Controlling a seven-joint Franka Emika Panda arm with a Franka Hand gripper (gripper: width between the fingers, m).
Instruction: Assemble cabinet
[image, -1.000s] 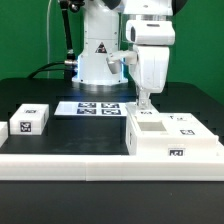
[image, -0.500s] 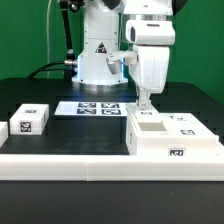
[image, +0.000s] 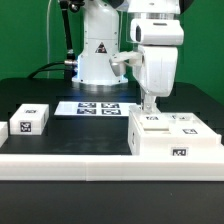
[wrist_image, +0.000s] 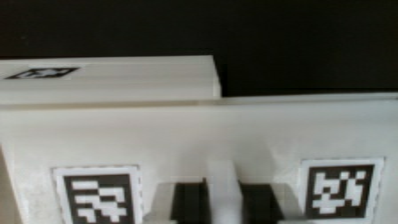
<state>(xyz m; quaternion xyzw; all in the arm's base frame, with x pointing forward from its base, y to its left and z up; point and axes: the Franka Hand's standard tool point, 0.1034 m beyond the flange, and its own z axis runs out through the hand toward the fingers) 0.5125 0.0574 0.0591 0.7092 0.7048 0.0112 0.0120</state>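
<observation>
The cabinet (image: 176, 137) is a large white box with black-and-white tags, lying on the table at the exterior view's right, behind the long white rail. My gripper (image: 150, 104) comes straight down onto the box's top near its left back corner, fingers close together on a thin white wall. In the wrist view the cabinet (wrist_image: 196, 130) fills the lower part of the frame, with a tag on each side of the gripper (wrist_image: 226, 203). A narrow white strip sits between the dark fingers (wrist_image: 192, 203).
A small white tagged cube (image: 31, 121) stands at the exterior view's left, and another (image: 3, 131) sits at the edge. The marker board (image: 96, 107) lies by the robot base. The long white rail (image: 90, 160) runs along the front.
My gripper has shifted a little toward the exterior view's right, and the cabinet has slid the same way with it.
</observation>
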